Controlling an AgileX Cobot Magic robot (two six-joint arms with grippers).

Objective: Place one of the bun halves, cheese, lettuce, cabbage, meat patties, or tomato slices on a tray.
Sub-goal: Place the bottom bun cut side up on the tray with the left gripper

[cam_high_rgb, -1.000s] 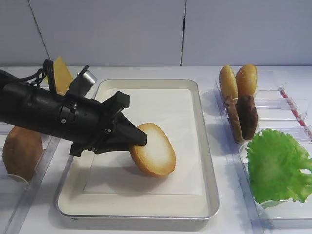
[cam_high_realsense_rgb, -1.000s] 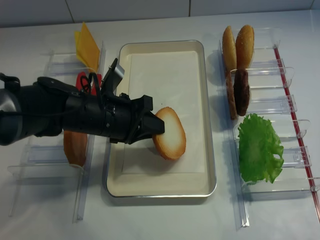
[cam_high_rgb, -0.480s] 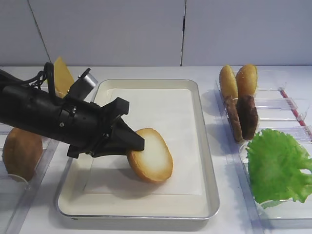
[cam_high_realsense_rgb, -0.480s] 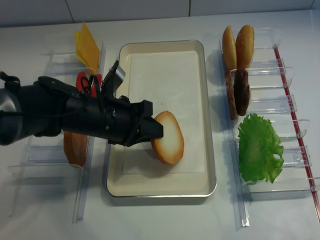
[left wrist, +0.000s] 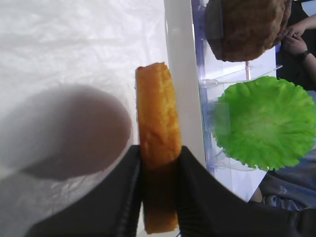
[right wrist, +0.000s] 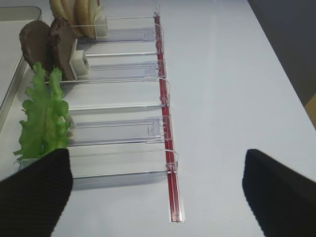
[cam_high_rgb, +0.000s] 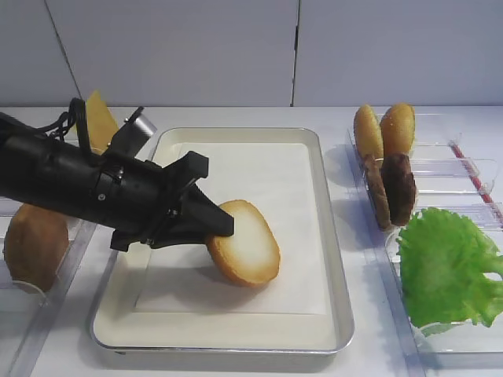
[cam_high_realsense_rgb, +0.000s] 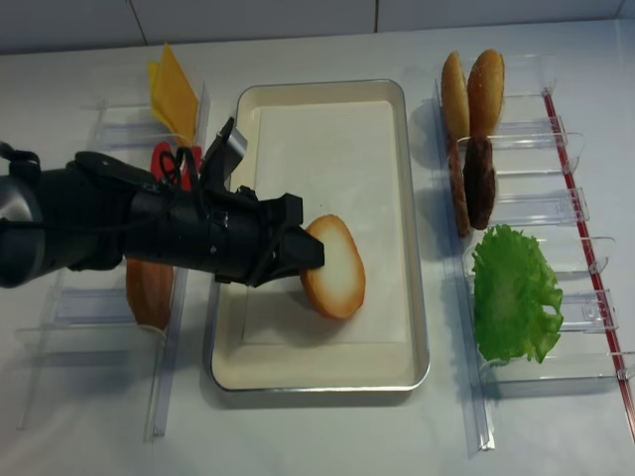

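Golden-rimmed round bun half (cam_high_rgb: 244, 254) pinched edgewise by left gripper (cam_high_rgb: 220, 228) over silver tray (cam_high_rgb: 330, 259).

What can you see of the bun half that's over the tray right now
The bun half is a round flat slice with a pale cut face and a golden-brown toasted rim. It stands tilted on edge over the tray's paper liner, pinched at its left edge between the left gripper's black fingers, casting a shadow below.
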